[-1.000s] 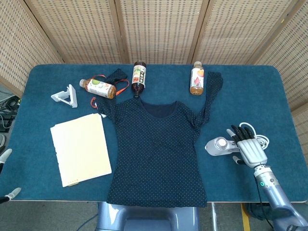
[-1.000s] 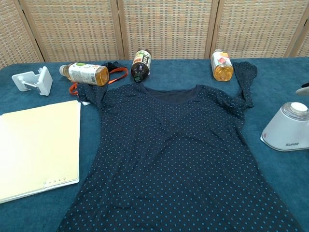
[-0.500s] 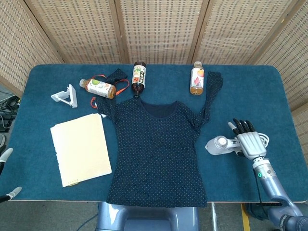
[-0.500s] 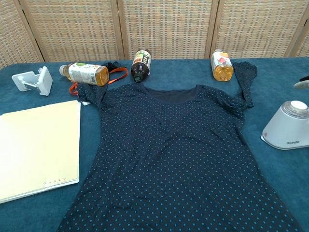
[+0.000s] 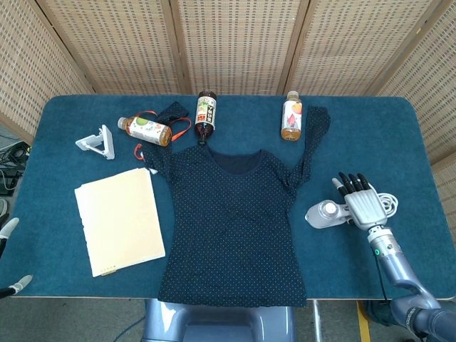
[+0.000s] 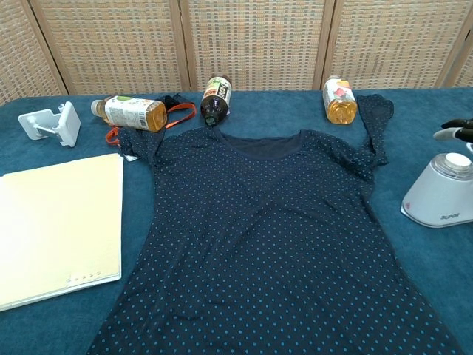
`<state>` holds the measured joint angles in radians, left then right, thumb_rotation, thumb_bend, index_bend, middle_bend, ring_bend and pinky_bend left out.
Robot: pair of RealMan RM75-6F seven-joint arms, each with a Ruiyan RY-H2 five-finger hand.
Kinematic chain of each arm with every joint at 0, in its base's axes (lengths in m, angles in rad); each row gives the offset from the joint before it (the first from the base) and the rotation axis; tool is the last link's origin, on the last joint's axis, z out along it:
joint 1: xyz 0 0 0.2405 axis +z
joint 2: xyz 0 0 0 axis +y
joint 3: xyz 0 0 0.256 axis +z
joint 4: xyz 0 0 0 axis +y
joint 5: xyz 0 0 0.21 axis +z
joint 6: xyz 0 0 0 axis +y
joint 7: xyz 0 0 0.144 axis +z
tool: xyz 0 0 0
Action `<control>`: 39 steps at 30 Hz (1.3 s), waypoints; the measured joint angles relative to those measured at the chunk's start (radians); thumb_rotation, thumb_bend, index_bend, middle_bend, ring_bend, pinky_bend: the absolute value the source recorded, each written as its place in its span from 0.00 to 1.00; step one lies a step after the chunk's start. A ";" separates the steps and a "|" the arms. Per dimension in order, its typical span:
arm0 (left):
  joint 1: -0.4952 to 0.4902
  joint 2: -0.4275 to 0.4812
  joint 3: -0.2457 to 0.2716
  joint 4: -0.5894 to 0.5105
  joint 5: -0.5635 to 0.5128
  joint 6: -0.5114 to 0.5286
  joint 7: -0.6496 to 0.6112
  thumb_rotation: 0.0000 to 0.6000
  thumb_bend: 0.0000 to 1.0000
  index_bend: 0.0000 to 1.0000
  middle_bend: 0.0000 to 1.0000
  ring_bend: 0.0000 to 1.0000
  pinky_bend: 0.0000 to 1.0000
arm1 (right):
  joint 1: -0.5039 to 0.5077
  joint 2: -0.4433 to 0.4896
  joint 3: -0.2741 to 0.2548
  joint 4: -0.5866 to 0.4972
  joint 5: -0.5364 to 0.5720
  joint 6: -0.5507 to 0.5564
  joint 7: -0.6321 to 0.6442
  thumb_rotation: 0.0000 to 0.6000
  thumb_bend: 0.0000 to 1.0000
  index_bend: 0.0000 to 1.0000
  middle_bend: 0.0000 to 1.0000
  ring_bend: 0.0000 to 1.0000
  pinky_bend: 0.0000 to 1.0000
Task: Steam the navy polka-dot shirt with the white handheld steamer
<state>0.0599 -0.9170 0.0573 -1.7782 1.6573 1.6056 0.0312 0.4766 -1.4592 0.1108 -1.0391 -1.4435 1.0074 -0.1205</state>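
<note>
Your right hand point(image 5: 363, 204) sat near the table's point(image 5: 399, 135) right edge, fingers spread and straight over the rear of the white handheld steamer point(image 5: 325, 214); I could not tell whether it gripped it. Bare blue cloth lay between the steamer and the navy polka-dot shirt point(image 5: 231, 221), which was spread flat mid-table, hem at the near edge. Your left hand point(image 5: 8, 231) showed only as pale tips at the left border, its state unreadable. Three bottles lay along the far side: a green-label bottle point(image 5: 148, 129) of amber liquid, a dark bottle point(image 5: 205, 114), and an orange bottle point(image 5: 291, 119). Since a second ago, your right hand had shifted up and slightly left, and the steamer barely moved.
</note>
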 measured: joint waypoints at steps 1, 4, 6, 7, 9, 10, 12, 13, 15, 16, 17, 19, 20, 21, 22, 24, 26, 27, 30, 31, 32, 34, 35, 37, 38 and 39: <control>-0.001 0.000 0.000 0.000 -0.002 -0.002 0.000 1.00 0.00 0.00 0.00 0.00 0.00 | 0.003 -0.005 0.000 0.009 -0.002 0.000 0.000 1.00 0.51 0.00 0.00 0.00 0.00; -0.003 -0.001 -0.002 0.001 -0.006 -0.006 -0.001 1.00 0.00 0.00 0.00 0.00 0.00 | 0.015 -0.021 -0.002 0.042 -0.004 -0.006 0.004 1.00 0.53 0.00 0.00 0.00 0.00; -0.003 -0.001 -0.002 0.001 -0.009 -0.008 -0.001 1.00 0.00 0.00 0.00 0.00 0.00 | 0.024 -0.033 -0.002 0.067 -0.003 -0.014 0.009 1.00 0.56 0.01 0.00 0.00 0.00; -0.004 -0.002 -0.003 0.001 -0.012 -0.009 -0.001 1.00 0.00 0.00 0.00 0.00 0.00 | 0.027 -0.038 -0.003 0.079 -0.003 -0.017 0.012 1.00 0.58 0.02 0.00 0.00 0.00; -0.006 -0.002 -0.004 0.001 -0.015 -0.012 0.001 1.00 0.00 0.00 0.00 0.00 0.00 | 0.035 -0.049 -0.005 0.107 -0.005 -0.024 0.023 1.00 0.66 0.08 0.03 0.01 0.00; -0.007 -0.003 -0.004 0.000 -0.016 -0.015 0.002 1.00 0.00 0.00 0.00 0.00 0.00 | 0.039 -0.054 -0.006 0.119 -0.006 -0.026 0.030 1.00 0.71 0.12 0.08 0.04 0.00; -0.008 -0.003 -0.005 -0.001 -0.019 -0.017 0.004 1.00 0.00 0.00 0.00 0.00 0.00 | 0.046 -0.060 -0.011 0.138 -0.011 -0.035 0.052 1.00 0.81 0.25 0.22 0.17 0.04; -0.008 -0.003 -0.006 -0.001 -0.021 -0.018 0.005 1.00 0.00 0.00 0.00 0.00 0.00 | 0.049 -0.059 -0.014 0.140 -0.014 -0.041 0.066 1.00 0.86 0.34 0.31 0.26 0.10; -0.009 -0.004 -0.007 -0.002 -0.025 -0.020 0.006 1.00 0.00 0.00 0.00 0.00 0.00 | 0.058 -0.053 -0.023 0.141 -0.023 -0.057 0.108 1.00 0.95 0.49 0.44 0.40 0.29; -0.010 -0.005 -0.007 -0.002 -0.026 -0.021 0.007 1.00 0.00 0.00 0.00 0.00 0.00 | 0.062 -0.050 -0.028 0.143 -0.030 -0.062 0.129 1.00 0.97 0.54 0.47 0.45 0.36; -0.010 -0.005 -0.007 -0.002 -0.027 -0.022 0.008 1.00 0.00 0.00 0.00 0.00 0.00 | 0.066 -0.047 -0.034 0.146 -0.040 -0.064 0.150 1.00 0.99 0.60 0.51 0.51 0.47; -0.011 -0.006 -0.007 -0.003 -0.028 -0.025 0.011 1.00 0.00 0.00 0.00 0.00 0.00 | 0.075 -0.041 -0.048 0.161 -0.066 -0.061 0.197 1.00 1.00 0.68 0.55 0.58 0.63; -0.012 -0.006 -0.007 -0.003 -0.028 -0.026 0.012 1.00 0.00 0.00 0.00 0.00 0.00 | 0.077 -0.040 -0.054 0.172 -0.077 -0.056 0.214 1.00 1.00 0.69 0.56 0.60 0.67; -0.013 -0.007 -0.007 -0.004 -0.028 -0.027 0.013 1.00 0.00 0.00 0.00 0.00 0.00 | 0.080 -0.039 -0.060 0.188 -0.088 -0.050 0.230 1.00 1.00 0.70 0.57 0.62 0.73; -0.013 -0.007 -0.006 -0.006 -0.027 -0.028 0.015 1.00 0.00 0.00 0.00 0.00 0.00 | 0.082 -0.039 -0.065 0.199 -0.094 -0.046 0.240 1.00 1.00 0.70 0.57 0.63 0.76; -0.014 -0.007 -0.006 -0.006 -0.027 -0.029 0.016 1.00 0.00 0.00 0.00 0.00 0.00 | 0.086 -0.038 -0.072 0.221 -0.104 -0.035 0.263 1.00 1.00 0.69 0.57 0.65 0.82; -0.013 -0.007 -0.006 -0.005 -0.027 -0.028 0.014 1.00 0.00 0.00 0.00 0.00 0.00 | 0.087 -0.037 -0.074 0.232 -0.110 -0.021 0.277 1.00 1.00 0.70 0.57 0.66 0.86; -0.013 -0.007 -0.006 -0.005 -0.027 -0.027 0.013 1.00 0.00 0.00 0.00 0.00 0.00 | 0.087 -0.035 -0.075 0.235 -0.113 -0.009 0.283 1.00 1.00 0.71 0.57 0.67 0.88; -0.014 -0.006 -0.006 -0.006 -0.026 -0.027 0.011 1.00 0.00 0.00 0.00 0.00 0.00 | 0.087 -0.026 -0.074 0.241 -0.124 0.036 0.305 1.00 1.00 0.72 0.58 0.68 0.92; -0.014 -0.005 -0.006 -0.006 -0.026 -0.028 0.010 1.00 0.00 0.00 0.00 0.00 0.00 | 0.087 -0.022 -0.073 0.241 -0.127 0.051 0.311 1.00 1.00 0.72 0.58 0.68 0.92; -0.015 -0.005 -0.006 -0.005 -0.026 -0.028 0.010 1.00 0.00 0.00 0.00 0.00 0.00 | 0.087 -0.016 -0.070 0.241 -0.130 0.067 0.318 1.00 1.00 0.72 0.58 0.69 0.93; -0.017 -0.005 -0.006 -0.004 -0.028 -0.032 0.007 1.00 0.00 0.00 0.00 0.00 0.00 | 0.089 0.004 -0.059 0.233 -0.134 0.104 0.338 1.00 1.00 0.72 0.59 0.69 0.94; -0.018 -0.004 -0.007 -0.004 -0.029 -0.035 0.006 1.00 0.00 0.00 0.00 0.00 0.00 | 0.092 0.016 -0.053 0.227 -0.136 0.120 0.347 1.00 1.00 0.73 0.59 0.69 0.94; -0.022 -0.003 -0.008 -0.005 -0.032 -0.040 0.004 1.00 0.00 0.00 0.00 0.00 0.00 | 0.100 0.047 -0.038 0.202 -0.139 0.147 0.365 1.00 1.00 0.73 0.59 0.69 0.95; -0.023 -0.003 -0.008 -0.006 -0.034 -0.043 0.003 1.00 0.00 0.00 0.00 0.00 0.00 | 0.105 0.060 -0.031 0.189 -0.139 0.153 0.369 1.00 1.00 0.73 0.59 0.69 0.96; -0.025 -0.003 -0.009 -0.006 -0.036 -0.045 0.003 1.00 0.00 0.00 0.00 0.00 0.00 | 0.111 0.073 -0.022 0.170 -0.140 0.162 0.373 1.00 1.00 0.73 0.59 0.69 0.97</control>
<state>0.0352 -0.9197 0.0481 -1.7846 1.6215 1.5611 0.0339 0.5874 -1.3862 0.0887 -0.8693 -1.5836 1.1698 0.2521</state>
